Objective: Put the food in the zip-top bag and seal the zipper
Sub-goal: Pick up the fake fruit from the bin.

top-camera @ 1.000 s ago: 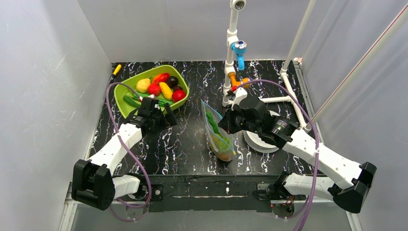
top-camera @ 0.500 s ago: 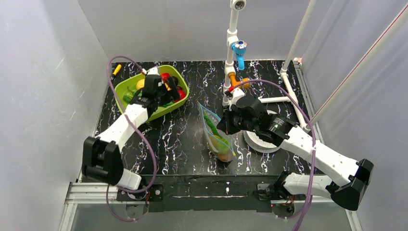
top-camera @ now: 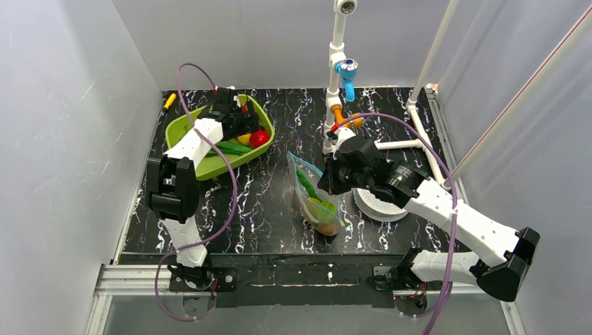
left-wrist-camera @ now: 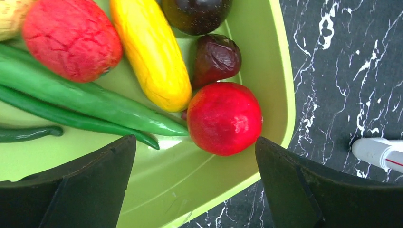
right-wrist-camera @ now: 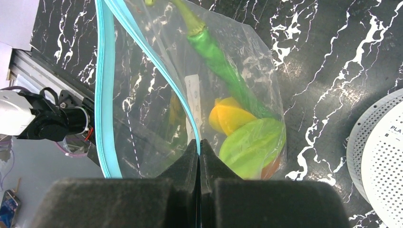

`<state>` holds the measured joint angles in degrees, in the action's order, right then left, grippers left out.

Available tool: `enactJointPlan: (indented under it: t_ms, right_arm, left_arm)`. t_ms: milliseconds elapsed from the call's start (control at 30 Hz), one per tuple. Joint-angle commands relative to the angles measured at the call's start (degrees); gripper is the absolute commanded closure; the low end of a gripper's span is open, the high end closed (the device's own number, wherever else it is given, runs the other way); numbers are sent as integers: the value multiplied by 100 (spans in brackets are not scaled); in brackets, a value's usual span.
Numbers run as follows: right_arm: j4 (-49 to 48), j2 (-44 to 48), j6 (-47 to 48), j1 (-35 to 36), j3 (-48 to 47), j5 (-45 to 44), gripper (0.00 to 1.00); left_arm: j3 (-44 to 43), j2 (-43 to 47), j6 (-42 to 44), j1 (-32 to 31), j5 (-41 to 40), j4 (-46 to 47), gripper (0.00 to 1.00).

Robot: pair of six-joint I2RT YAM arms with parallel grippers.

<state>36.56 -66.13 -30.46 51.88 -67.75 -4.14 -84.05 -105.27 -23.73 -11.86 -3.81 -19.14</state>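
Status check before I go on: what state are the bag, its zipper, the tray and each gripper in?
zip-top bag: held up by its mouth edge, partly filled with food.
zipper: unsealed, mouth gaping.
green tray: holds several pieces of food.
left gripper: jaws open, empty, above the red fruit in the tray.
right gripper: jaws shut on the zip-top bag's mouth edge.

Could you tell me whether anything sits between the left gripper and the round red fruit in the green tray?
Nothing visible does: the round red fruit lies clear ahead of the open fingers of the left gripper; a yellow fruit lies close beside it.
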Motion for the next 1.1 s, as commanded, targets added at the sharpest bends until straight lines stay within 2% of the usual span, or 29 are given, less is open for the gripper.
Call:
enactJointPlan:
  t_ms: [0, 133, 300, 533, 633, 900, 1000, 1067]
  right_arm:
    - [84, -7, -107, -17, -204, -137, 99]
    - [104, -14, -97, -42, -212, -118, 99]
    - [97, -6, -39, -70, -255, -180, 99]
    - [33, 29, -31, -97, -264, -197, 99]
    - [19, 35, -13, -116, -296, -210, 99]
    - [-34, -93, -45, -134, -378, -119, 99]
    - [-66, -181, -65, -138, -427, -11, 99]
    - [-85, -238, -80, -134, -458, 47, 99]
  left_arm:
    - [-241, -138, 98, -27, 624, -238, 6]
    - [6, -225, -22, -32, 926, 144, 9]
    - [-408, -847, -115, -35, 1145, -30, 16]
    - [-709, -1292, -246, -35, 1115, -148, 16]
    - [-829, -1332, -168, -32, 1095, -297, 24]
    - [-615, -322, 112, -31, 991, -593, 46]
    - [-542, 235, 207, -26, 1132, -795, 49]
    - [-520, 620, 293, -19, 1553, -994, 49]
